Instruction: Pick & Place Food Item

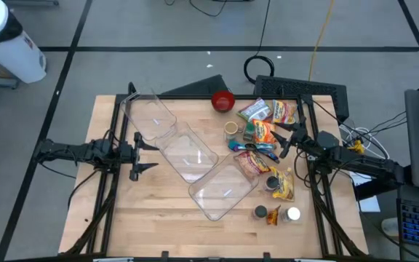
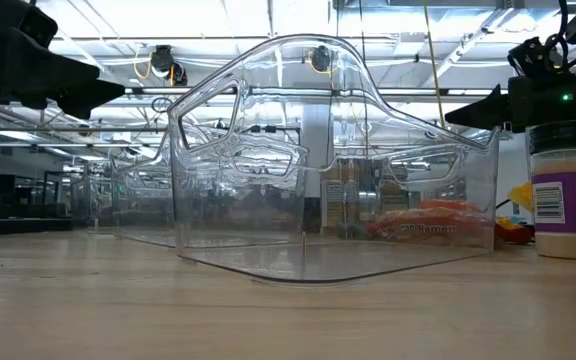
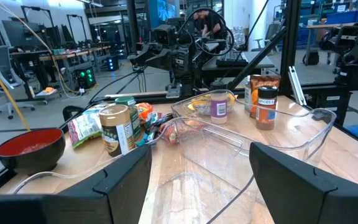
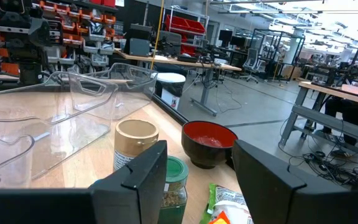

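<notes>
No food is picked yet: the right pincer [image 1: 281,140] hovers open and empty over the food packets [image 1: 262,132] at three o'clock on the tabletop [image 1: 151,218]. Next it must descend onto one item. The left pincer [image 1: 142,157] waits open at nine. Both bins [image 1: 220,191] at centre look empty.

Past our open left gripper [image 3: 197,177] we see a clear bin [image 3: 253,140], red bowl [image 3: 30,148], jars and snack packets [image 3: 86,124] on the tabletop [image 3: 166,168].

- Bowl [image 1: 223,101]: red.
- Bins [image 1: 195,166]: clear, colourless.
- Desk [image 1: 158,218]: pale wood grain.
- Jar [image 4: 136,144]: tan.
- Snack packets [image 1: 268,121]: orange, green, white.
</notes>
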